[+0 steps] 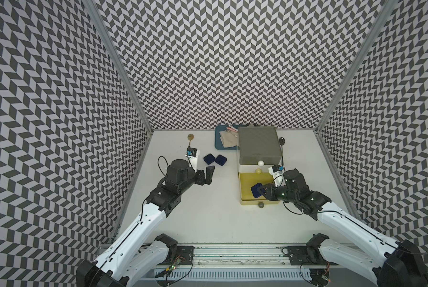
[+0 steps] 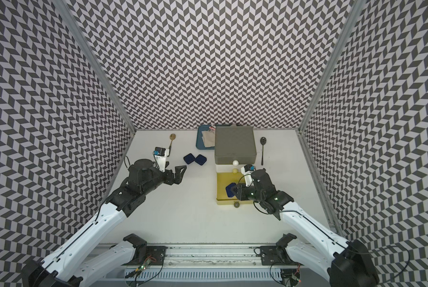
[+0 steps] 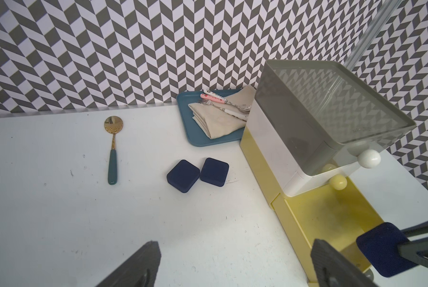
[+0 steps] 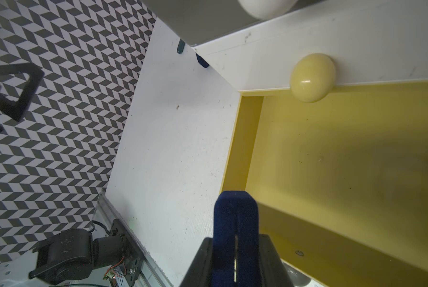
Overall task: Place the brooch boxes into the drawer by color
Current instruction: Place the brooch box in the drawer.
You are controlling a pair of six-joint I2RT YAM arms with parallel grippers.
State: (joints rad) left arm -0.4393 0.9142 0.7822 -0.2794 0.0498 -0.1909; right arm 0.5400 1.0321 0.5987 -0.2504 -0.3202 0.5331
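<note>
Trouble here: the right gripper [image 1: 260,192], clamped on a navy box [image 4: 235,213] held edgewise beside the wall of the yellow drawer [image 1: 257,177], could drop it onto the rim, while the left gripper [image 1: 207,177] hangs open.

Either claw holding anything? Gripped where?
Right claw pinches a navy brooch box across its two flat faces, at one end, over the open yellow drawer. Left claw open, empty.

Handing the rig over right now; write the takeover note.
Left gripper: open, above the white table.
Right gripper: shut on a navy blue rounded-square brooch box over the open yellow bottom drawer.
Two more navy boxes lie side by side on the table, beside the three-tier chest.
Done: drawer open; no box seen inside yet.
Left: release this one, then the other two.
Grey drawer and white drawer shut.
</note>
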